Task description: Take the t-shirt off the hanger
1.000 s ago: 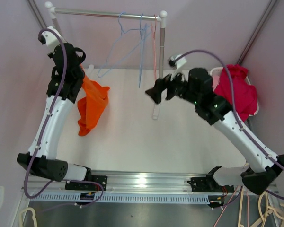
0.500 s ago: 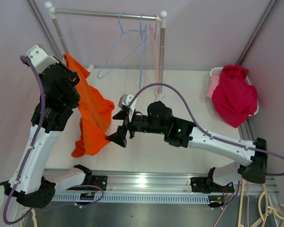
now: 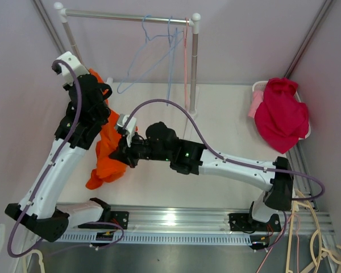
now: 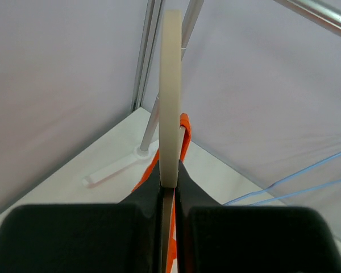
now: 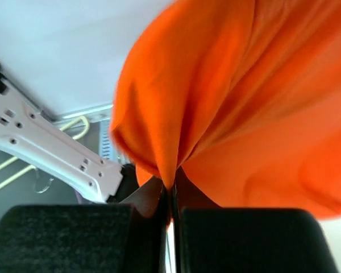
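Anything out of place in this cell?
Crimson cloth spills over the white basket rim at far right; loose cream plastic hangers lie off the white table, near right. Orange t-shirt is merely bunched mid-task.

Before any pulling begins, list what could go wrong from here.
1. The right gripper pinches only a thin fold of the orange t-shirt; the fold may slip free under a pull.
2. The left gripper clamps the cream hanger by its narrow edge; a sideways tug could twist it in the grip.
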Controlling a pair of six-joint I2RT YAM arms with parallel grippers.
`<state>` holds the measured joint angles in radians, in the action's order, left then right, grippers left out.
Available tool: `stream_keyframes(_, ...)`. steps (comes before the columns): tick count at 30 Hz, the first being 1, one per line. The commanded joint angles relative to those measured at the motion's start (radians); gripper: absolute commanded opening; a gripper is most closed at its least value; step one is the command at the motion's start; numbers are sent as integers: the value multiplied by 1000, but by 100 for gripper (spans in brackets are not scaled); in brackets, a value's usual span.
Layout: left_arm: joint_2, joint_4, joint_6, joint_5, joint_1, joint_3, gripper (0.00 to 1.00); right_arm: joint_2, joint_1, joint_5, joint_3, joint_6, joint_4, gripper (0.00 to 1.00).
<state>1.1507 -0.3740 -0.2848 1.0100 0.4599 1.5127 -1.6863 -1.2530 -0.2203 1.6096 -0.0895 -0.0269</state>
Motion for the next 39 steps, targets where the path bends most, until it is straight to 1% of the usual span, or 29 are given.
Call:
stream_keyframes(1,61,167,88,-4,-12,33,1,108,-51,90,-98,-7,-7,0)
stream_keyframes(2,81,156,90,-11,-20,49,1,137,-87,117,-138,-12,-8,0)
stream_keyframes(3,119,150,90,-16,-33,84,1,166,-106,145,-213,-15,-13,0)
stream_keyframes(4,138,146,98,-16,-39,116,1,222,-123,189,-249,-18,-13,0)
stream_keyframes(6,171,149,107,-25,-50,156,1,272,-166,222,-334,-36,-4,0)
stream_keyframes(7,181,155,111,-30,-53,161,1,308,-177,266,-355,-41,-2,0)
stream_keyframes(13,208,162,127,-48,-79,193,1,353,-235,329,-425,-61,-38,0)
stream_keyframes(15,211,115,113,-66,-83,218,1,346,-237,358,-465,-67,-24,0)
stream_keyframes(16,207,81,69,-85,-83,225,1,337,-221,377,-474,-78,-21,0)
stream_keyframes(17,187,4,41,-114,-83,250,1,323,-204,387,-476,-84,-18,0)
stream_keyframes(19,156,-90,-37,-262,-81,267,1,283,-137,366,-470,-88,11,0)
stream_keyframes(20,123,-215,-59,-310,-79,314,1,272,-114,363,-447,-84,15,0)
stream_keyframes(21,100,-271,-76,-339,-70,326,1,249,-91,354,-426,-78,15,0)
stream_keyframes(23,38,-342,-82,-459,-66,296,1,229,-34,355,-370,-56,2,0)
stream_keyframes(24,-36,-347,-73,-515,-66,224,1,215,-16,358,-317,-50,-7,0)
stream_keyframes(25,-77,-348,-48,-631,-66,195,1,206,3,360,-288,-44,-21,0)
stream_keyframes(26,-116,-347,-37,-687,-66,166,1,197,32,363,-260,-29,-46,0)
stream_keyframes(27,-188,-355,-31,-738,-66,99,1,191,43,369,-217,-21,-57,0)
stream_keyframes(28,-219,-370,-25,-781,-66,84,1,180,53,383,-197,-19,-70,0)
stream_keyframes(29,-247,-409,-19,-859,-66,72,1,174,64,389,-180,-15,-94,0)
stream_keyframes(30,-268,-437,-13,-890,-66,63,1,168,82,398,-166,-16,-111,0)
stream_keyframes(31,-294,-521,1,-924,-66,75,1,156,90,426,-143,-18,-123,0)
stream_keyframes(32,-304,-569,7,-977,-66,99,1,151,98,430,-134,-22,-155,0)
stream_keyframes(35,-361,-690,4,-1001,-66,115,1,169,115,446,-152,-39,-180,0)
stream_keyframes(38,-439,-741,-2,-966,-66,104,1,223,116,482,-213,-64,-189,0)
stream_keyframes(39,-453,-753,4,-931,-66,110,1,232,125,483,-223,-73,-200,0)
